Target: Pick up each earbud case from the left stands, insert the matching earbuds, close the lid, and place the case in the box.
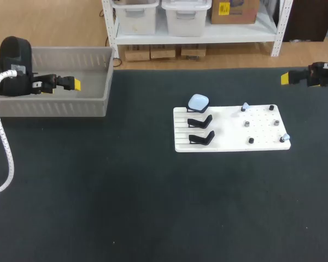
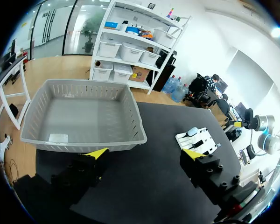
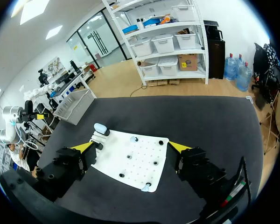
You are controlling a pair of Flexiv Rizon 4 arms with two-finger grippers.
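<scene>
A pale blue earbud case sits closed on the rearmost stand at the left of a white board. Two black stands in front of it are bare. Two pale earbuds sit on the board's pegs, one at the back and one at the front right corner. My left gripper hangs open over the grey box, far to the left of the board. My right gripper is open behind the board's right end. The right wrist view shows the case and board under its gripper.
Several small black pegs stand on the board's right half. In the left wrist view the box, with a paper slip in it, lies ahead of the gripper, the board off to one side. The table is dark mat.
</scene>
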